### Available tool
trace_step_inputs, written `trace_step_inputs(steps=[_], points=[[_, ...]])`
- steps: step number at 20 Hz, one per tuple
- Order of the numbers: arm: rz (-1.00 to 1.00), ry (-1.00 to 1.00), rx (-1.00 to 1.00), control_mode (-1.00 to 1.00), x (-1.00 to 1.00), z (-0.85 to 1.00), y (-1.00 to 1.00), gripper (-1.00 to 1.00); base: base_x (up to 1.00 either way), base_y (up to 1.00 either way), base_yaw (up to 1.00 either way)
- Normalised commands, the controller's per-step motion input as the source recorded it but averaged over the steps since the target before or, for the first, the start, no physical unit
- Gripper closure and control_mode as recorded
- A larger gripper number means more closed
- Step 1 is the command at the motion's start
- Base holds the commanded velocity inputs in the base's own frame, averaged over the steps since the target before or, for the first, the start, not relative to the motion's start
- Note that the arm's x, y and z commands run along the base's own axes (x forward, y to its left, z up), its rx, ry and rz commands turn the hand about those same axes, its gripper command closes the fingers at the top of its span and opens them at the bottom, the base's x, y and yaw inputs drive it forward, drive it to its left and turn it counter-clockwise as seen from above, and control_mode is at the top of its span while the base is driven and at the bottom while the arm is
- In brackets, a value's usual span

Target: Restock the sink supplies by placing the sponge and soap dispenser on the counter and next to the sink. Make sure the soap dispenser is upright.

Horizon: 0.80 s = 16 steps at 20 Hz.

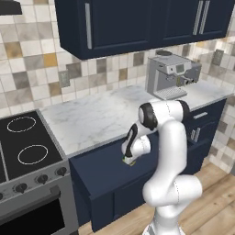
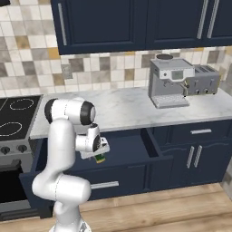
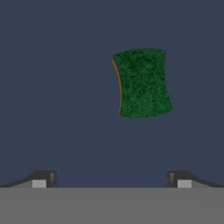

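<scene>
The two-finger gripper point(image 3: 111, 179) is hovering with its jaws spread wide and holding nothing, over an open navy blue drawer point(image 2: 136, 145). The flat green sponge with a yellow edge point(image 3: 142, 83) is lying on the drawer floor, ahead of the fingertips and slightly right. A steel coffee machine point(image 1: 172, 75) is standing on the veined white marble counter point(image 1: 101, 117) above.

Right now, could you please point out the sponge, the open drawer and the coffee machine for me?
sponge point(image 3: 142, 83): hand view, middle of its green face.
open drawer point(image 2: 131, 147): right base view, bare navy floor inside it.
coffee machine point(image 1: 166, 73): left base view, its grey front.
</scene>
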Motion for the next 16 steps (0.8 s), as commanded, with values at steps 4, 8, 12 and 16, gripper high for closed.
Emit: trace_step_inputs(steps=[4,8,12,16], points=[[0.0,0.0,0.0,-1.0,0.41,-0.2,0.02,-1.0,0.0,0.0,0.0],[0.0,0.0,0.0,-1.0,0.35,-0.31,0.04,-1.0,0.0,0.0,0.0],[0.0,0.0,0.0,-1.0,0.33,-0.34,0.05,-1.0,0.0,0.0,0.0],[0.0,0.0,0.0,-1.0,0.26,-0.35,0.06,-1.0,0.0,0.0,0.0]])
